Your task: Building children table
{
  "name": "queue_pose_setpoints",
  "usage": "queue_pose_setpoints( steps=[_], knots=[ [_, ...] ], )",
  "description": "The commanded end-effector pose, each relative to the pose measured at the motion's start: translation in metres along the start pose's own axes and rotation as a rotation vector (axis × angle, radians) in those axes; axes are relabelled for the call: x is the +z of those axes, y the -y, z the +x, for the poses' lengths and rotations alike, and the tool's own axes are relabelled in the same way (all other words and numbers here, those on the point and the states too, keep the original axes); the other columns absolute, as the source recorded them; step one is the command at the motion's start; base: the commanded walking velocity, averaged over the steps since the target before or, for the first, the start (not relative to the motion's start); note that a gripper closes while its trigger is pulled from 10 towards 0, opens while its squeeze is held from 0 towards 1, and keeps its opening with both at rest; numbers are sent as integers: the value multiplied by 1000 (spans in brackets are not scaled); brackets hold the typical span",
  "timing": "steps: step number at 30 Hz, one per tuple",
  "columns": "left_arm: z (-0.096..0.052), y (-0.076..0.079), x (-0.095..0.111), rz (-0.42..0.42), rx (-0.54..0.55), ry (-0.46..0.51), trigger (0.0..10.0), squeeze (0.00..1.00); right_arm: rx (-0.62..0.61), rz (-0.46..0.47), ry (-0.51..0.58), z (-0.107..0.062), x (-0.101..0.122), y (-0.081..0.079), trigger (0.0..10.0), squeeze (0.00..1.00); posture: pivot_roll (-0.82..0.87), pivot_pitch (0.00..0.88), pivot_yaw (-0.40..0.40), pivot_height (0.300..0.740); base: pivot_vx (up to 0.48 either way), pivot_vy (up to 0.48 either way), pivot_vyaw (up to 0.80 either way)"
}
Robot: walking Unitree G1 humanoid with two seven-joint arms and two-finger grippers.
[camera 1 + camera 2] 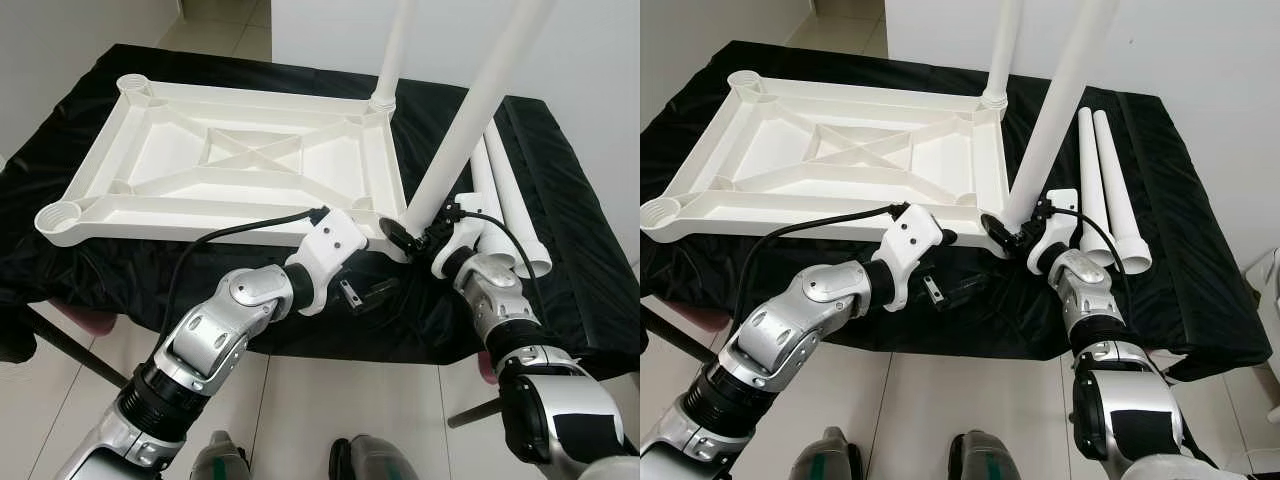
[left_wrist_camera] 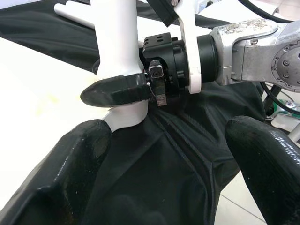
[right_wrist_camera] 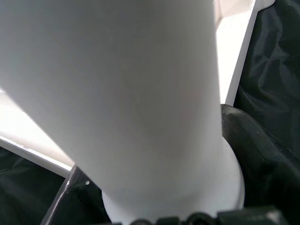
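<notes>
Top (image 1: 250,150) lies upside-down on black cloth (image 1: 560,200). One leg (image 1: 392,50) seated at far right corner. Right gripper (image 1: 412,237) pinches 2nd leg (image 1: 470,120), tilted at near right socket, not seated yet. Left gripper (image 1: 362,296) spread, empty, just beside. Two legs (image 1: 510,200) lie spare; left sockets empty.

My head views are bright, evenly lit and sharp, with soft sheen on the black cloth (image 1: 560,200). At my right wrist the white leg (image 3: 140,93) looms pale, blurred and nearly featureless.
</notes>
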State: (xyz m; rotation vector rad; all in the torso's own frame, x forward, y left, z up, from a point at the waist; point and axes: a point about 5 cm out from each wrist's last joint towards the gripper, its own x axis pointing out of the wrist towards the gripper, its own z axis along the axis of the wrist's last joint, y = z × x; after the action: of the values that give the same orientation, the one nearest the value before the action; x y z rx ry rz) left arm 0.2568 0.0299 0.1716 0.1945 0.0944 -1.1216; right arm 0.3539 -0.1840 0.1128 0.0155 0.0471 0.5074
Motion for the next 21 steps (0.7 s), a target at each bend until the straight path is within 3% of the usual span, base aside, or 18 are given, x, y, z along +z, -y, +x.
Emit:
queue_pose_setpoints(
  steps=[1, 5, 7, 9, 12, 15, 17, 21],
  knots=[
    [2, 4, -1, 9, -53, -14, 10000, 0, -39, -4, -26, -1, -7, -3, 0, 0, -26, 2, -55, 740, 0, 0, 0],
    [1, 5, -1, 5, -50, -13, 10000, 0, -120, 10, -27, 1, -16, -12, 0, 0, -28, 8, -58, 740, 0, 0, 0],
    [2, 6, -2, 0, -50, -11, 10000, 0, -278, 27, -26, 6, -21, -23, 0, 0, -31, 17, -57, 740, 0, 0, 0],
    [2, 6, -2, 0, -50, -11, 10000, 0, -278, 27, -26, 6, -21, -23, 0, 0, -31, 17, -57, 740, 0, 0, 0],
    [2, 6, -2, -4, -53, -10, 10000, 0, -423, 48, 13, 13, -20, -41, 0, 0, -31, 23, -57, 740, 0, 0, 0],
    [3, 6, -2, -4, -54, -11, 10000, 0, -444, 65, 19, 14, -20, -45, 0, 0, -31, 23, -57, 740, 0, 0, 0],
    [2, 6, -2, -4, -53, -12, 10000, 0, -545, 42, -9, 14, -25, -52, 0, 0, -23, 25, -60, 740, 0, 0, 0],
    [2, 6, -2, -4, -52, -12, 10000, 0, -560, 56, -15, 14, -28, -55, 0, 0, -23, 27, -60, 740, 0, 0, 0]
  ],
)
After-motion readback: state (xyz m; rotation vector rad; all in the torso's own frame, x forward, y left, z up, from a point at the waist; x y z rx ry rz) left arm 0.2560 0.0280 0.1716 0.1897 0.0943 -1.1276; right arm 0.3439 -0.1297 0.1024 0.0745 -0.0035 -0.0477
